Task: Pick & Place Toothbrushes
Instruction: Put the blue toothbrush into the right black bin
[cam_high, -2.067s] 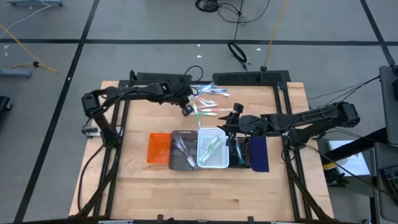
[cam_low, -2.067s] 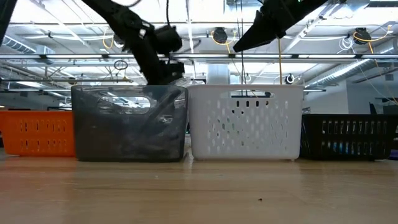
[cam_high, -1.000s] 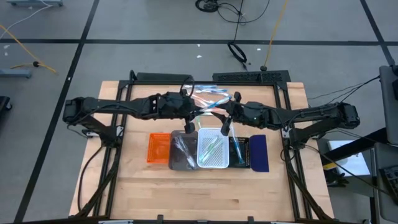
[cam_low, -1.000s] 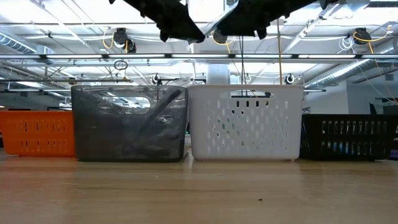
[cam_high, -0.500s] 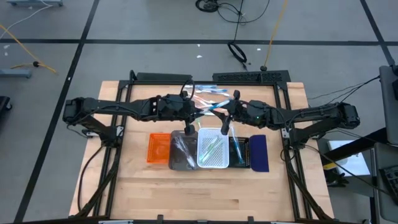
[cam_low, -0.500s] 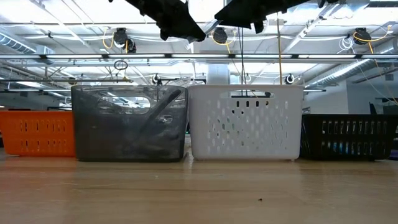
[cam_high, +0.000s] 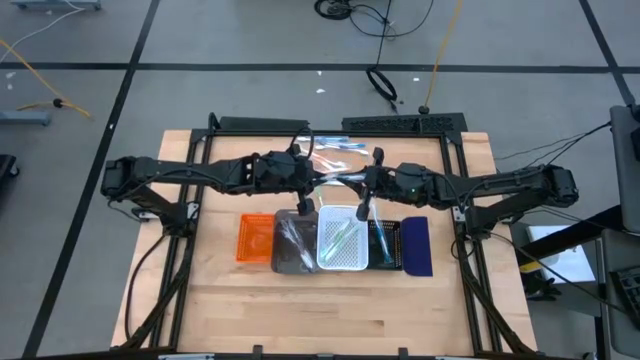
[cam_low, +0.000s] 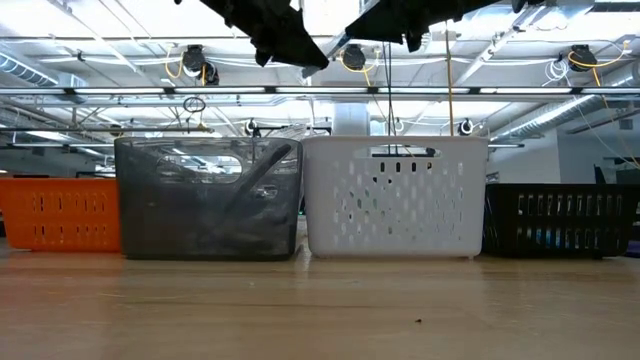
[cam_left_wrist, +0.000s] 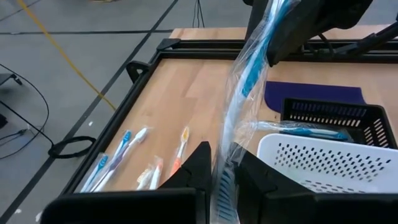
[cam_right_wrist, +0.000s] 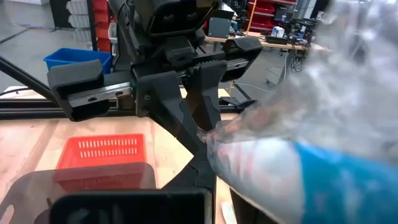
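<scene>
A blue toothbrush in a clear wrapper (cam_left_wrist: 245, 93) spans the gap between my two grippers, above the far edge of the white tray (cam_high: 340, 262). My left gripper (cam_left_wrist: 222, 163) comes from the table's left and is shut on one end. My right gripper (cam_left_wrist: 273, 31) comes from the right and is shut on the other end. In the high view the toothbrush (cam_high: 340, 180) lies between the left gripper (cam_high: 316, 184) and the right gripper (cam_high: 364, 184). Several loose toothbrushes (cam_left_wrist: 124, 155) lie flat on the table's far part. My left gripper pinches the wrapped toothbrush near its lower end (cam_left_wrist: 222, 180) between its two fingers, coming from the table's left and slanting a little downward. The toothbrush is lifted clear of the table and the trays. It rises slanting toward the other gripper. My right gripper holds the toothbrush's upper end (cam_left_wrist: 268, 38) between its two fingers, coming level from the table's right. The clear wrapper and blue handle (cam_right_wrist: 311, 168) fill its own wrist view close up and hide the place of contact there.
Side by side below the grippers stand an orange tray (cam_high: 254, 238), a grey tray (cam_high: 295, 243), the white tray and a black tray, with a flat navy pad beside it. The grey, white and black trays hold toothbrushes. Bare wood lies toward the near edge.
Both arms have stayed over the trays. My right gripper's fingers have drawn together on the toothbrush's free end, and its wrist has rolled a little. The toothbrush, which stood slanted in my left gripper, now lies nearly level between the two grippers.
</scene>
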